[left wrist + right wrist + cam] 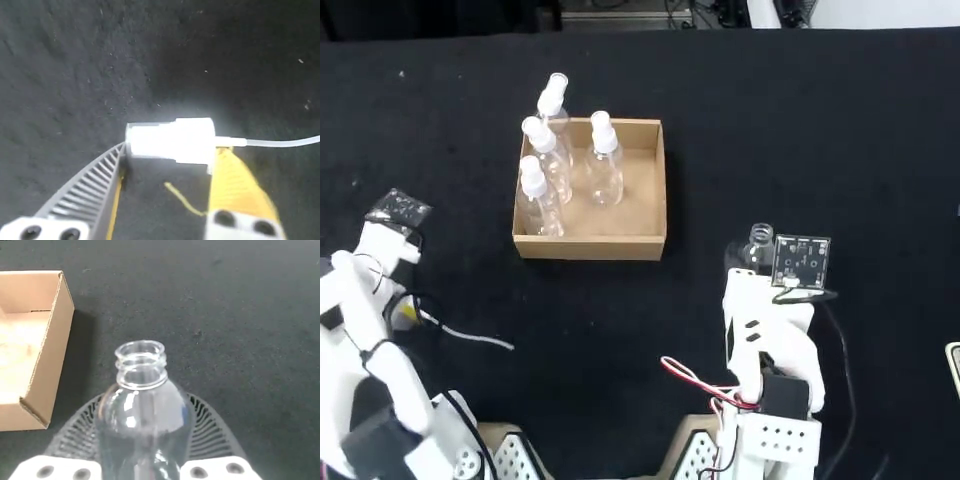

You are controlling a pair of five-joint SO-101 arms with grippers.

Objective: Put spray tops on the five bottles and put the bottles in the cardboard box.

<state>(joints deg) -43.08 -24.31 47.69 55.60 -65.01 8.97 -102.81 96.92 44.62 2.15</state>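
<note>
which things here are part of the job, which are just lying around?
Job: cardboard box; four topped bottles in it; open bottle in right gripper; spray top between left gripper's open fingers.
Lying about: red-white wires by the arm bases; pale object at the high view's right edge.

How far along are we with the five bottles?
Done: four capped bottles stand in the cardboard box. In hand: the right jaws are shut on the fifth bottle, its neck bare, and the left jaws are open around the last spray top. Left: fit that top on it, then set it in the box.
</note>
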